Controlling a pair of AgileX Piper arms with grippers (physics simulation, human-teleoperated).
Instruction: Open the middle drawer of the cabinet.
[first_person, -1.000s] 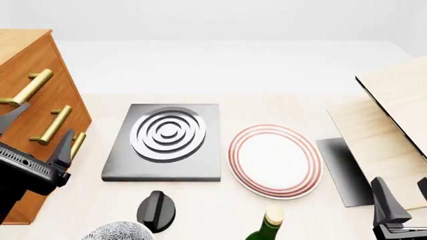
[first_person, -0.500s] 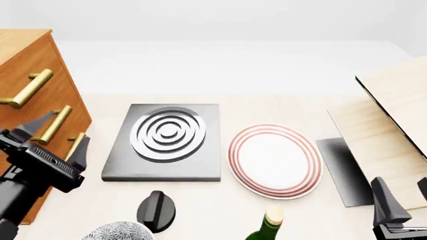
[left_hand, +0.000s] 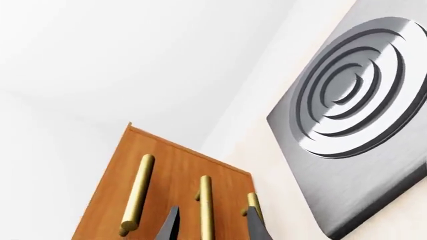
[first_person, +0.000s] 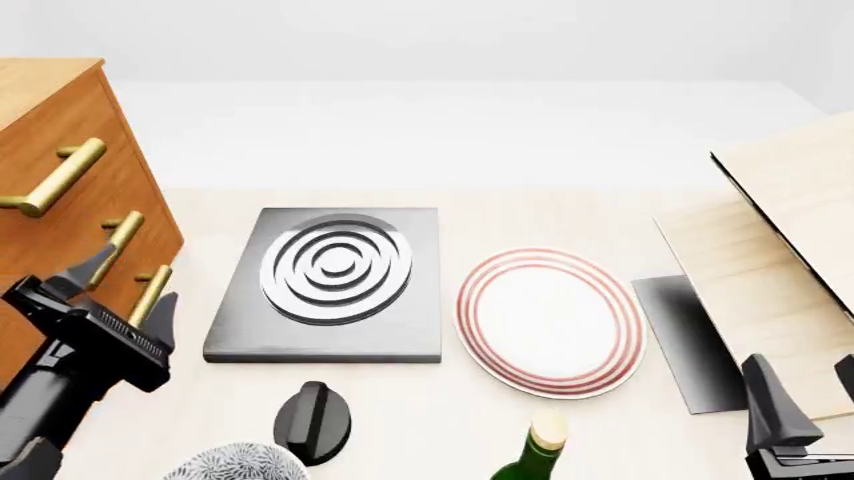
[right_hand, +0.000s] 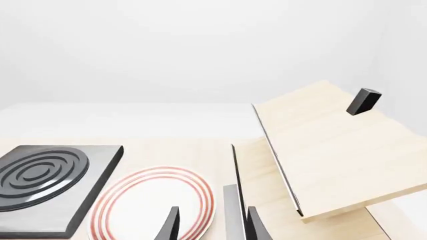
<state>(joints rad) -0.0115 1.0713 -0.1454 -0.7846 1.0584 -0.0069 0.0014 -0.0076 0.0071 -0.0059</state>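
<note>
Orange-brown wooden middle drawer (first_person: 60, 245), rigid, probably slid stiffly. Grasp point: brass bar handle (left_hand: 205, 207), smooth, possibly slippery, lay between spread fingers of left gripper (left_hand: 210, 230). Right gripper (right_hand: 211, 225) stood open, empty.

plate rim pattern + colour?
The plate is white with concentric red rings around its rim; front view shows it best.
</note>
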